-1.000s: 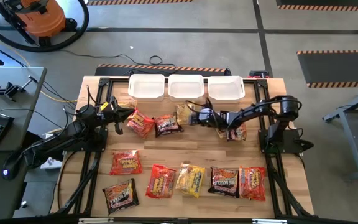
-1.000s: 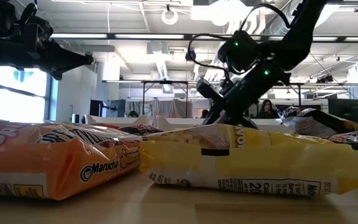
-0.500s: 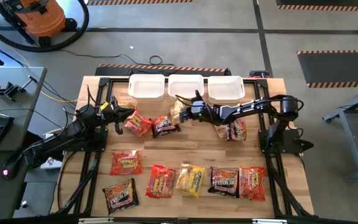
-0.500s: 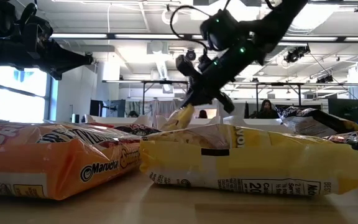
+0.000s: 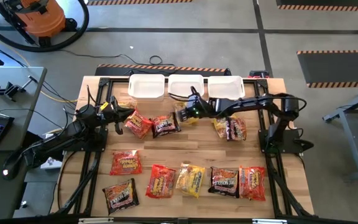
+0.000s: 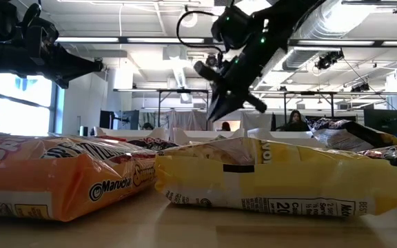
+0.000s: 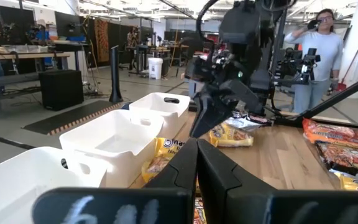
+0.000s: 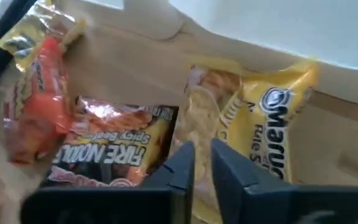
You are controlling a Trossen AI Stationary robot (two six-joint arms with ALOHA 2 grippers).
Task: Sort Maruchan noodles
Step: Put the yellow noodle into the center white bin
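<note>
- Light wooden table [image 5: 185,148] with a black frame fills the centre of the high view; grey floor around it.
- Left arm comes in from the frame's lower left; left gripper [image 5: 131,112] sits at the table's left-centre, just beside a red crinkly plastic ramen packet [image 5: 139,123]. Jaws pressed together, nothing between them.
- Right arm reaches from the right edge across the upper middle; right gripper [image 5: 185,111] hangs over a yellow crinkly plastic ramen packet [image 5: 186,116] lying just in front of the middle bin. In the right wrist view the two dark fingers [image 8: 182,163] stand a narrow gap apart above that yellow packet [image 8: 253,118], gripping nothing.
- Three white rectangular plastic bins [image 5: 186,87] in a row along the table's upper edge; nothing visible inside them.
- Upper row of packets, left to right: the red one, a dark brown packet [image 5: 166,125], the yellow one, then a dark packet with a yellow one touching it [image 5: 231,128] at centre-right.
- Lower row, near the frame's bottom: red packet [image 5: 125,163], dark packet [image 5: 120,195] at lower left, red [image 5: 161,181], yellow [image 5: 191,178], dark [image 5: 224,181], red [image 5: 252,182].
- Low view: an orange packet [image 6: 60,176] and a yellow packet [image 6: 281,180] fill the foreground.
- A person [image 7: 319,53] stands beyond the table in the upper right of the left wrist view.
</note>
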